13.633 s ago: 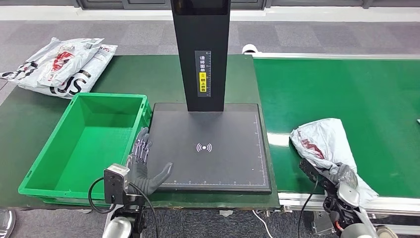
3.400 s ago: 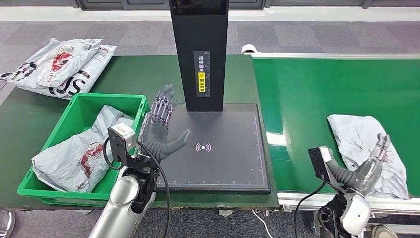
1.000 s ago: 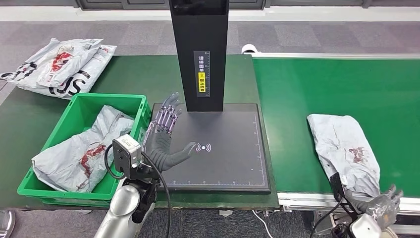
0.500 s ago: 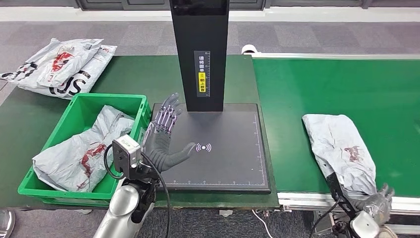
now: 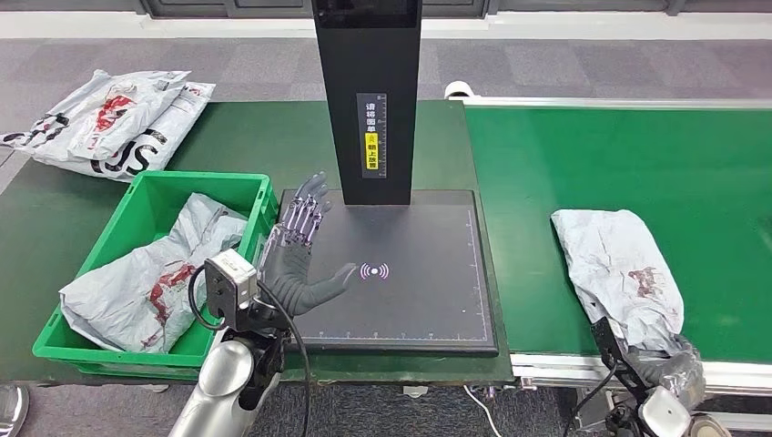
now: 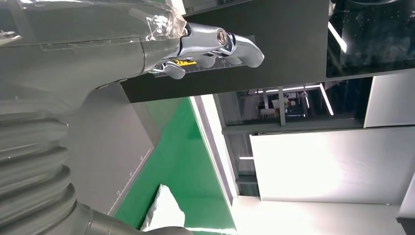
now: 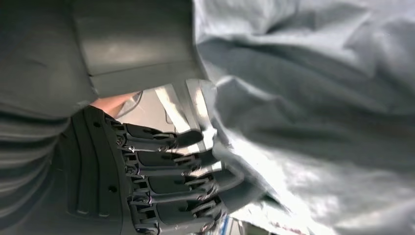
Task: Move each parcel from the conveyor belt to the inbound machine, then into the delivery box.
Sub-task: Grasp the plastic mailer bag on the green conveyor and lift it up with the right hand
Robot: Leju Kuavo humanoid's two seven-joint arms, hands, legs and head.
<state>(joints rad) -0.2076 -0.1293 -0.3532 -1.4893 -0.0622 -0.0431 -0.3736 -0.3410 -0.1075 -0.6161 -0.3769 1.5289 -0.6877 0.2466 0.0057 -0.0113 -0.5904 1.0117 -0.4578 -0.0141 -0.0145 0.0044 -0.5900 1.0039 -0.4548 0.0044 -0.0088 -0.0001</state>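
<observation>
Parcel (image 5: 619,273) overhangs the belt's near edge, gripped there by right hand (image 5: 675,375); left hand (image 5: 296,264) spread.

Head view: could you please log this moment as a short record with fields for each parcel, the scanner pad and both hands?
parcel on conveyor belt: grey bag near the belt's front edge, right robot hand at its near end
right robot hand: fingers curled around the bag's edge
left robot hand: open, raised over the pad's left side
inbound machine pad: bare
green delivery box: holds one grey parcel
table's far left corner: more parcels piled
</observation>
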